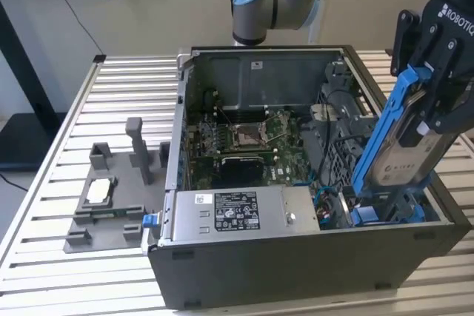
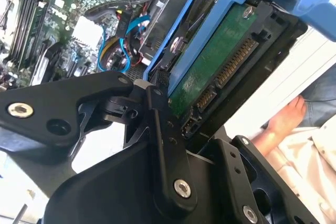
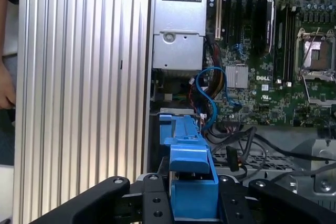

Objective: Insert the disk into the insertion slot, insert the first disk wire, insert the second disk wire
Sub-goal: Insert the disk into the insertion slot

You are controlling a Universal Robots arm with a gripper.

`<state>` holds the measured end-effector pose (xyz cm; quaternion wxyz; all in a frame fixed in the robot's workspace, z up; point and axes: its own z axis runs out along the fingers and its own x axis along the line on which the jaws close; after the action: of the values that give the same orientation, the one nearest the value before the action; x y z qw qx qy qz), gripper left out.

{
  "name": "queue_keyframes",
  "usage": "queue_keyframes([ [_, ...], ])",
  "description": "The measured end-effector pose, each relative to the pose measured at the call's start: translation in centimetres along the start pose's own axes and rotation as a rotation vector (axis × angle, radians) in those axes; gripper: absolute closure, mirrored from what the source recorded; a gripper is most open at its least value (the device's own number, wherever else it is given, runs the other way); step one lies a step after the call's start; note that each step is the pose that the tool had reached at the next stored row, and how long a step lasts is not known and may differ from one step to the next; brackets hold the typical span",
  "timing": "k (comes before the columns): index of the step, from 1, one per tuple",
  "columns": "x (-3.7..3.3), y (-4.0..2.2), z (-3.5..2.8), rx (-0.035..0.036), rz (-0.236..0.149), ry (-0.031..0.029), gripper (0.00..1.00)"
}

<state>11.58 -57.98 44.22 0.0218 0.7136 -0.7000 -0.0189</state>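
One pincer [image 1: 433, 112], clamped tight on one disk [image 1: 400, 157], hangs over the open computer case [image 1: 311, 257] on the exterior view's right. The fingers grip the blue carrier from both sides near its upper end, which I judge leaves the lower end free to enter first. The disk stands steeply tilted, its lower end down at the drive bay [image 1: 385, 214] in the case's corner; whether it touches the bay I cannot tell. In the second wrist view its green circuit board [image 2: 215, 72] faces the camera with the connectors bare, so neither wire is plugged in. One blue cable [image 3: 210, 95] loops loose just beside the bay. Further out lie one motherboard [image 1: 252, 138], one labelled power-supply box [image 1: 237, 212] and one grey fixture [image 1: 111, 201] on the slatted table [image 1: 118, 79]. A person's hand [image 2: 283, 121] rests beyond the case.
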Motion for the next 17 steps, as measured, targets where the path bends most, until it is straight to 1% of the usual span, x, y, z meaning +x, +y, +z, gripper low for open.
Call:
queue_keyframes([
  [11,0.09,-0.05,0.98,0.0,0.0,0.0001,0.67],
  [17,0.08,-0.1,1.81,0.0007,0.0,0.0,0.67],
])
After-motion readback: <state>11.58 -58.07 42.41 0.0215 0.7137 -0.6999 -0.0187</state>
